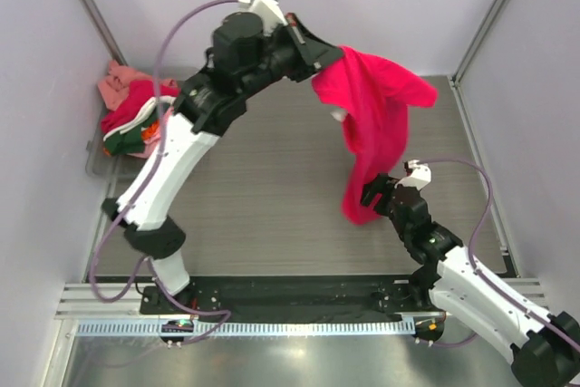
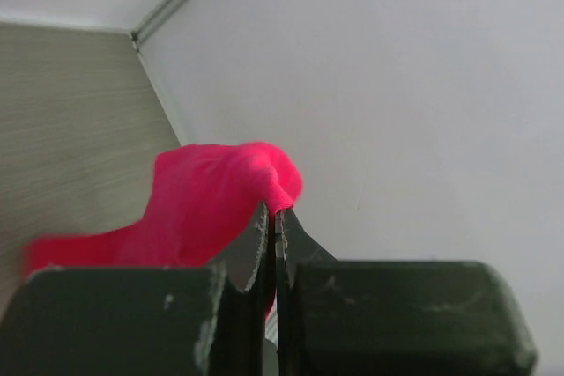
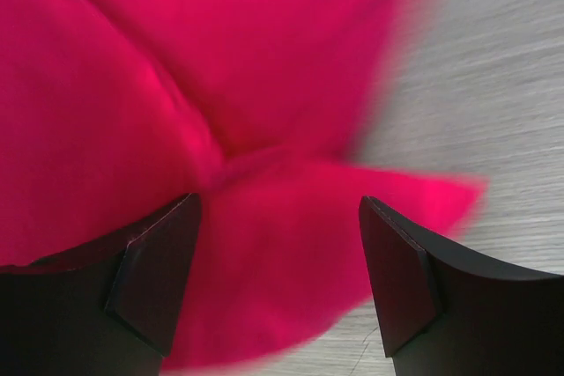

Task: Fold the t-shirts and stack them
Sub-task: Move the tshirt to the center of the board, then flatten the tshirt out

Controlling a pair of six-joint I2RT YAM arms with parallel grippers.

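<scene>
One crimson t-shirt [image 1: 381, 101]; one t-shirt pile [image 1: 131, 115]; two end effectors: left [image 1: 317, 59], right [image 1: 372, 195].

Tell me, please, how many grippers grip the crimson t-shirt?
1: the left gripper, raised high, pinches the crimson t-shirt. The right gripper stands open by its hanging end.

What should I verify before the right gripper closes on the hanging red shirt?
1. Left gripper shut on the red t-shirt: ok, cloth is pinched at its fingertips.
2. Right gripper open: ok, its jaws stand wide.
3. Right gripper lined up with the shirt's lower part: ok, red cloth spans the gap in the right wrist view.
4. Cloth deep enough between the fingers to catch: cannot tell.
5. Shirt's lower end off the table: cannot tell.
6. Pile of other t-shirts out of the way: ok, it lies at the table's left edge.
</scene>
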